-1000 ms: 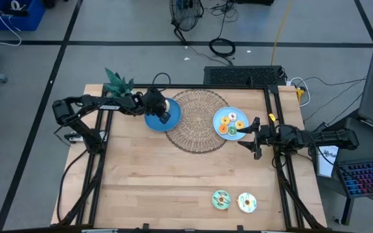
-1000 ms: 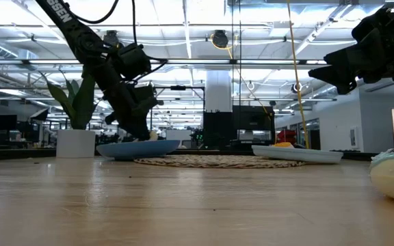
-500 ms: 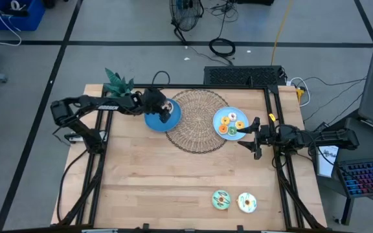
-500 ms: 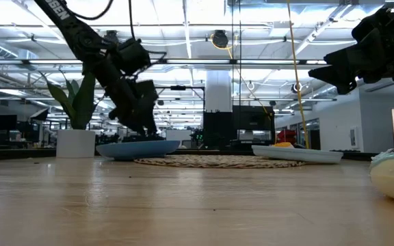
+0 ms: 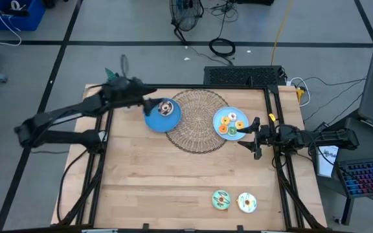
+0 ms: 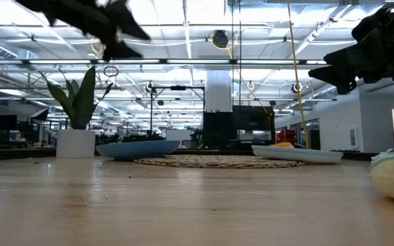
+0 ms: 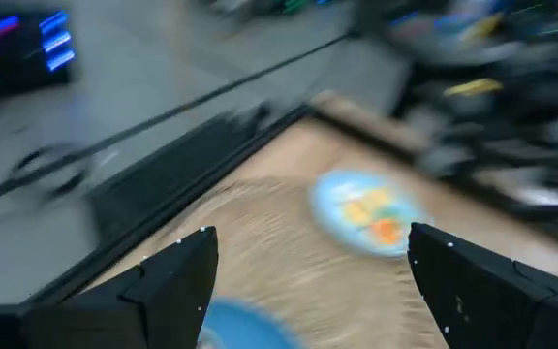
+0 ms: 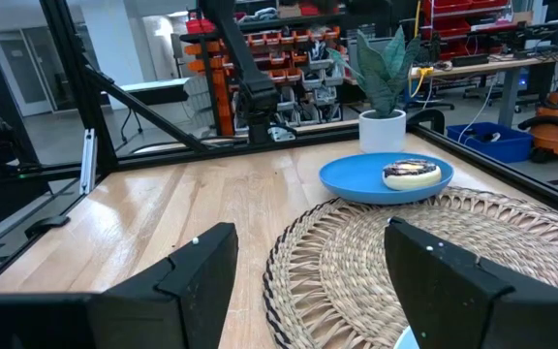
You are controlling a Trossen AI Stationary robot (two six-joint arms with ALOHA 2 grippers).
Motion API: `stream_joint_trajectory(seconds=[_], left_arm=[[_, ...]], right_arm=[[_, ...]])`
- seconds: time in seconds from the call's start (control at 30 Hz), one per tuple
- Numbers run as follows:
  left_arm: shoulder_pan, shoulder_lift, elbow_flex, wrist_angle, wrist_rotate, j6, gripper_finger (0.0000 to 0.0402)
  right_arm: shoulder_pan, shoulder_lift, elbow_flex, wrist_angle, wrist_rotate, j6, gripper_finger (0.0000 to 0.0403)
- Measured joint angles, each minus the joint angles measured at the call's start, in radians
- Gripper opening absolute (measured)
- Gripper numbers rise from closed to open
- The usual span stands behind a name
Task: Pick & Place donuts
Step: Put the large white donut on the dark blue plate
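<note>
Wooden table: wicker mat, two donuts

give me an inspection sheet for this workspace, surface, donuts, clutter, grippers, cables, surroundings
Surface: wooden table, wicker mat at the back.
Job's things: chocolate donut on left blue plate; small donuts on right blue plate; two frosted donuts near the front edge.
Clutter: potted plant at back left corner.
Grippers: left gripper open, beside left plate; right gripper open, beside right plate.
Cables: coil on floor.
Surroundings: keyboard at right.
</note>
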Motion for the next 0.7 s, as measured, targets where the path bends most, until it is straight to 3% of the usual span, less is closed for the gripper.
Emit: stream_joint_trajectory(seconds=[0.1, 0.2, 0.33, 0.47, 0.7], left_arm=[[-0.004, -0.141, 0.000, -0.026, 0.158, 0.110, 0.0336], [-0.011, -0.279, 0.001, -0.081, 0.222, 0.193, 0.0336], [-0.022, -0.436, -0.016, -0.174, 0.144, 0.234, 0.0336], [-0.034, -0.563, -0.127, -0.144, 0.038, 0.167, 0.0335], [-0.044, -0.716, -0.461, 0.160, -0.023, 0.098, 0.0335]], right_arm=[[0.000, 0.000, 0.000, 0.000, 0.000, 0.000, 0.0242], [0.000, 0.000, 0.000, 0.000, 0.000, 0.000, 0.0242], [0.000, 0.000, 0.000, 0.000, 0.000, 0.000, 0.0242], [0.000, 0.000, 0.000, 0.000, 0.000, 0.000, 0.0242], [0.000, 0.000, 0.000, 0.000, 0.000, 0.000, 0.0242]])
